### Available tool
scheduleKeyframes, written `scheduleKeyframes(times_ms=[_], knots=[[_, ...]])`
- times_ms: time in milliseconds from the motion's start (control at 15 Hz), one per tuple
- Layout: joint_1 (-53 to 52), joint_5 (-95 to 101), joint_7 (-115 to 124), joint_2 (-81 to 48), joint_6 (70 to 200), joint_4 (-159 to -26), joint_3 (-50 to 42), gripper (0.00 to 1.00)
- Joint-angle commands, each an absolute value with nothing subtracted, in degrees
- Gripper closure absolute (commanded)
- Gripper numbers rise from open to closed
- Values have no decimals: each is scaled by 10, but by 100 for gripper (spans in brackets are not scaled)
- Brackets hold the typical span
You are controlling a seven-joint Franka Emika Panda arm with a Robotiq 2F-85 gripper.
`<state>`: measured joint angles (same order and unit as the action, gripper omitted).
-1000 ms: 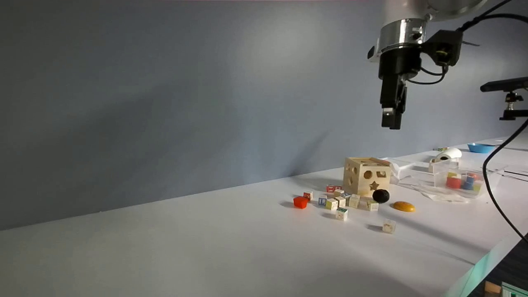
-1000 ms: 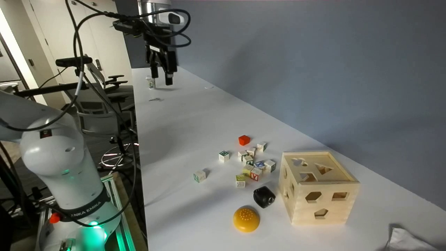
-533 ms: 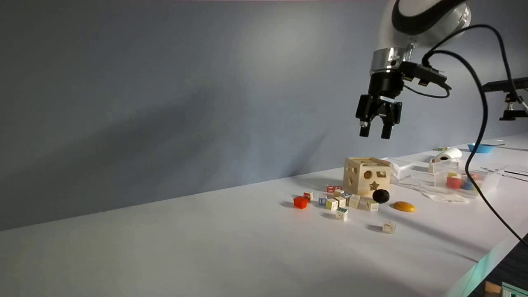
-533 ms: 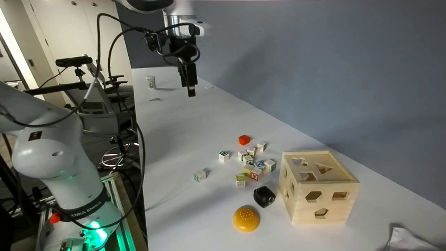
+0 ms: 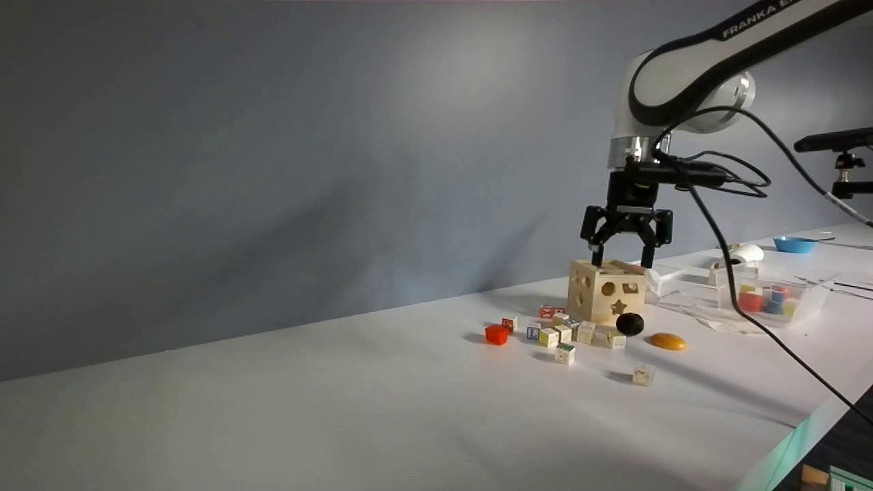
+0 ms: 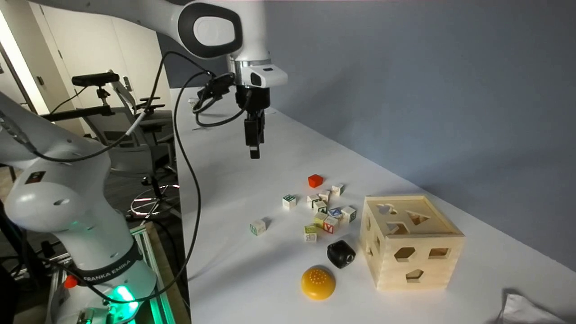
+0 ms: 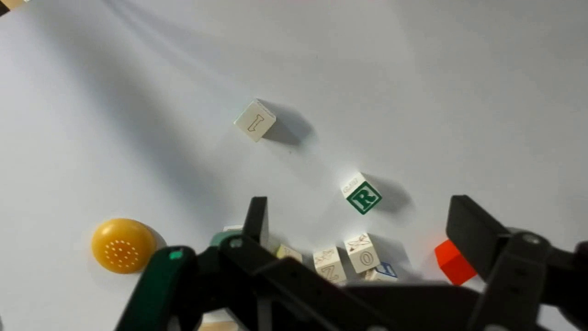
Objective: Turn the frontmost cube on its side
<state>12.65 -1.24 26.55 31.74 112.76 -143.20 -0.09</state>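
Cube (image 7: 255,120), apparently the frontmost, on the tabletop (image 7: 390,82), clear of the R-marked block (image 7: 362,195). Seems light, stiff, sturdy, perhaps slippery enough to skid. Best pinched across 2 opposite upright faces. Hovers with gripper (image 5: 622,263) spread wide, holding nothing.

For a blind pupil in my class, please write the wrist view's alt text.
An open pincer hangs over lettered cubes on a white table. One pale cube sits apart at upper centre; a yellow dome lies lower left, a red block lower right.
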Motion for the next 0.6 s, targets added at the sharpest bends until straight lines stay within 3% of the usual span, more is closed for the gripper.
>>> scheduleKeyframes(times_ms=[0, 533], knots=[[157, 13, 372, 288, 1169, -1458, 22, 0], [162, 20, 612, 216, 1158, -1484, 23, 0]])
